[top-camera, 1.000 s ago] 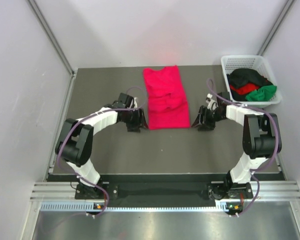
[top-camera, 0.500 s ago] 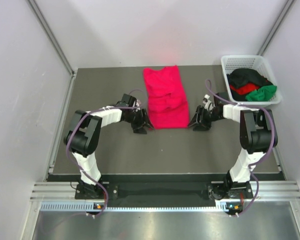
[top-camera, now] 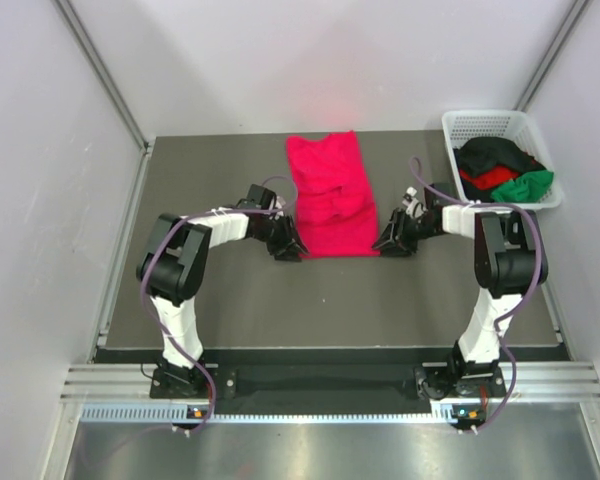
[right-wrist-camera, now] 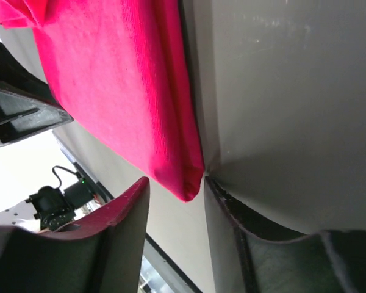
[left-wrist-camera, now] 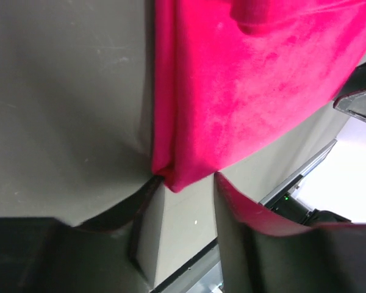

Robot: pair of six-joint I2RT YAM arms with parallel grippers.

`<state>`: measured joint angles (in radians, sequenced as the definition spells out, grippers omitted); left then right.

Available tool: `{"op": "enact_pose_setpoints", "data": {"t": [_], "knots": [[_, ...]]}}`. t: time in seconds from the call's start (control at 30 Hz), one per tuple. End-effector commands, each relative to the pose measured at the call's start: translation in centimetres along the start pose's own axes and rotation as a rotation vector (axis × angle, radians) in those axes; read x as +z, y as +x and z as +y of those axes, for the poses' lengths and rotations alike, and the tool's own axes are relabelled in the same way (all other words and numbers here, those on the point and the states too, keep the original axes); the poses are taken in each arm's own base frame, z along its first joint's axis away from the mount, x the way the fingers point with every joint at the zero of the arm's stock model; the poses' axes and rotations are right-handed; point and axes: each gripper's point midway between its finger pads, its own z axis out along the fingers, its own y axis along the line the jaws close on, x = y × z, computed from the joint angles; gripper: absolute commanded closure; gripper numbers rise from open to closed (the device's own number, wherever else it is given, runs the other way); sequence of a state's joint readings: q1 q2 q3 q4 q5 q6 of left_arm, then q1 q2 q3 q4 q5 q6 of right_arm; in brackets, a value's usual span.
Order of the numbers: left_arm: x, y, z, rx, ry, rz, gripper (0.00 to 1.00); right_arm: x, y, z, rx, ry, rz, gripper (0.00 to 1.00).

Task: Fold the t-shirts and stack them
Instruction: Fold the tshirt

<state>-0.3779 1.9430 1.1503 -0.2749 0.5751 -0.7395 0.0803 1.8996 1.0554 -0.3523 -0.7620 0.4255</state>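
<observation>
The pink t-shirt [top-camera: 330, 195] lies folded into a long strip mid-desk [top-camera: 230, 300]. The left jaws stand apart around its near left corner and the right jaws apart around its near right corner, neither clamped yet, probably so both corners can be lifted together for the next fold; the other shirts [top-camera: 500, 170] wait in the basket [top-camera: 490, 122]

Open passage over bare worktop [top-camera: 230, 300] along near edge and left edge. Blocked at middle toward far edge by crimson shirt [top-camera: 330, 195], with left fingers [left-wrist-camera: 256, 244] and right fingers [right-wrist-camera: 104, 238] set at its near corners. Blocked at far right corner by white basket [top-camera: 480, 125].
</observation>
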Motion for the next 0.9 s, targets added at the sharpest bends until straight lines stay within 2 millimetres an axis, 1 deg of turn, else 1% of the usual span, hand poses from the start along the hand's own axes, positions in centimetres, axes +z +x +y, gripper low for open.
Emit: {"op": "enact_pose_setpoints", "data": {"t": [0.0,0.03,0.07,0.1,0.13,0.2,0.23,0.27,0.3,0.33,0.37,0.4,0.43,0.47,0.5,0.53,0.57,0.6,0.67,0.7,0.73,0.83,0.87], "knots": [[1.1,-1.3,1.0,0.008,-0.034,-0.039,0.61,1.1,-0.6,-0.3,-0.023,0.019,-0.015,0.59],[1.1,-1.4,1.0,0.007,-0.032,-0.038,0.63,1.2,-0.6,-0.2,-0.023,0.015,-0.018,0.61],[1.2,-1.4,0.9,0.006,-0.029,-0.04,0.65,1.2,-0.5,-0.3,-0.017,0.012,-0.017,0.65],[1.2,-1.5,1.0,0.002,-0.03,-0.04,0.76,1.4,-0.2,-0.4,-0.009,0.009,-0.011,0.7],[1.3,-1.4,1.0,0.003,-0.029,-0.04,0.83,1.4,-0.3,-0.3,-0.009,0.004,-0.018,0.74],[1.3,-1.5,0.9,0.005,-0.031,-0.044,1.0,1.4,-0.3,0.0,-0.013,-0.013,-0.022,0.95],[1.2,-1.5,0.9,0.005,-0.03,-0.046,1.0,1.4,-0.3,0.0,-0.016,-0.017,-0.023,0.95],[1.0,-1.6,0.7,0.015,-0.026,-0.051,1.0,1.1,-0.4,0.5,-0.027,-0.027,-0.03,1.0],[0.4,-1.7,0.1,0.025,-0.018,-0.061,1.0,0.9,-0.7,1.0,-0.04,-0.038,-0.035,1.0],[0.0,-1.9,-0.3,0.039,-0.011,-0.069,1.0,0.6,-0.5,1.4,-0.044,-0.05,-0.028,1.0],[-0.4,-1.9,-1.0,0.068,0.0,-0.076,1.0,0.0,-0.6,2.1,-0.056,-0.058,-0.039,1.0],[-1.6,-1.9,-1.9,0.083,0.01,-0.089,1.0,-0.5,-0.5,2.5,-0.07,-0.062,-0.041,1.0],[-2.3,-2.0,-2.7,0.097,0.023,-0.098,1.0,-0.9,-0.1,3.0,-0.068,-0.071,-0.032,1.0],[-2.9,-2.0,-3.5,0.135,0.037,-0.104,1.0,-1.7,0.0,3.9,-0.086,-0.085,-0.043,1.0],[-4.2,-1.9,-4.7,0.163,0.055,-0.121,1.0,-2.1,0.5,4.2,-0.09,-0.092,-0.04,1.0],[-4.9,-1.5,-5.5,0.177,0.064,-0.117,1.0,-2.6,1.0,4.7,-0.093,-0.103,-0.032,1.0],[-5.6,-1.4,-6.0,0.201,0.068,-0.121,1.0,-3.5,1.2,5.4,-0.108,-0.115,-0.049,1.0],[-6.4,-1.1,-7.0,0.225,0.081,-0.129,1.0,-3.9,1.7,5.5,-0.095,-0.117,-0.045,1.0],[-7.6,-1.1,-8.1,0.27,0.086,-0.145,1.0,-5.0,2.4,6.3,-0.098,-0.137,-0.057,1.0],[-8.5,-1.1,-9.2,0.297,0.104,-0.165,1.0,-5.4,2.6,6.6,-0.095,-0.14,-0.063,1.0],[-8.8,-1.0,-9.6,0.316,0.104,-0.168,1.0,-6.1,2.8,7.3,-0.112,-0.148,-0.076,1.0],[-10.2,-0.5,-11.1,0.369,0.122,-0.192,1.0,-7.3,3.6,8.1,-0.125,-0.154,-0.088,1.0],[-10.5,-0.2,-11.1,0.383,0.117,-0.189,1.0,-7.5,3.8,8.2,-0.128,-0.154,-0.088,1.0]]}}
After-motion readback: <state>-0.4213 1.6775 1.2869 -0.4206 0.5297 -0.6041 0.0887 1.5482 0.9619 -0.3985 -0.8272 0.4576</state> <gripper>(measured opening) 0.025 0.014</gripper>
